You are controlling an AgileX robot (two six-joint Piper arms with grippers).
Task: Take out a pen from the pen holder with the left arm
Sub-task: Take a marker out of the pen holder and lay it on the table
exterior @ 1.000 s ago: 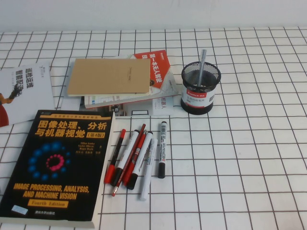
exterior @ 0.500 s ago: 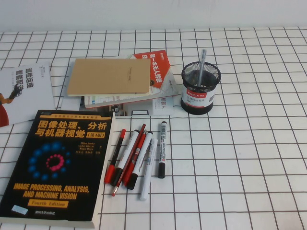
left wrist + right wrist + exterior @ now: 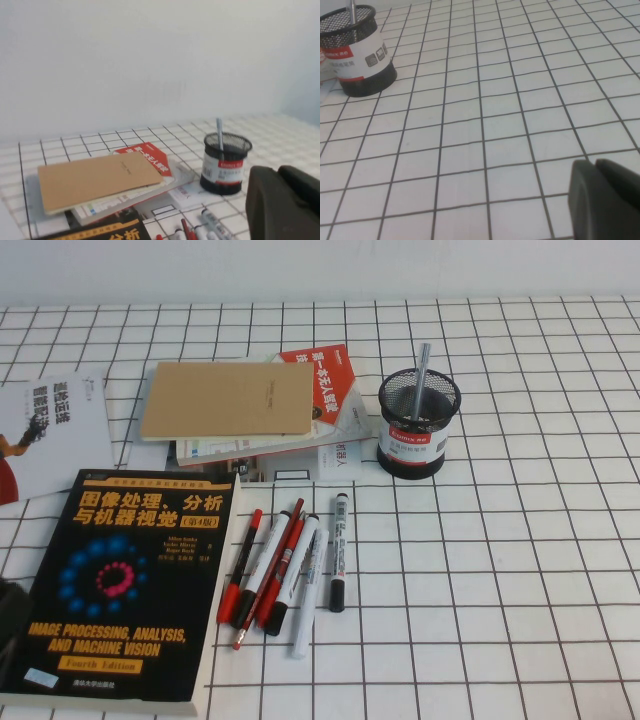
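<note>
Standing nearly upright in the pen holder (image 3: 418, 440), the pen (image 3: 421, 365) is a slim silver-grey stick. Its upper part rises clear above the rim and leans against the far side, and it is the only one in the cup. The holder is a round black mesh cup with a white label wrapped around its lower half, and the label has a red band with print on it. The left claw (image 3: 280, 175) hangs above the near left part of the table (image 3: 520, 570). Its two dark fingers are pressed together and grip nothing. The holder and pen lie ahead of it and off to its right, well apart from the tips. Between this claw and the holder lies a row of markers (image 3: 285, 570), red-capped and black-capped, side by side. A black textbook (image 3: 120, 590) lies just beside them, nearer the claw. Farther ahead of the claw, a tan notebook (image 3: 228, 400) tops a stack that includes a red book (image 3: 330, 375), and the stack's edge comes near the holder. The right claw (image 3: 596, 165) hovers low over bare checked cloth. Its fingers also meet along a thin seam and hold nothing, and the holder stands ahead of it, well apart.
</note>
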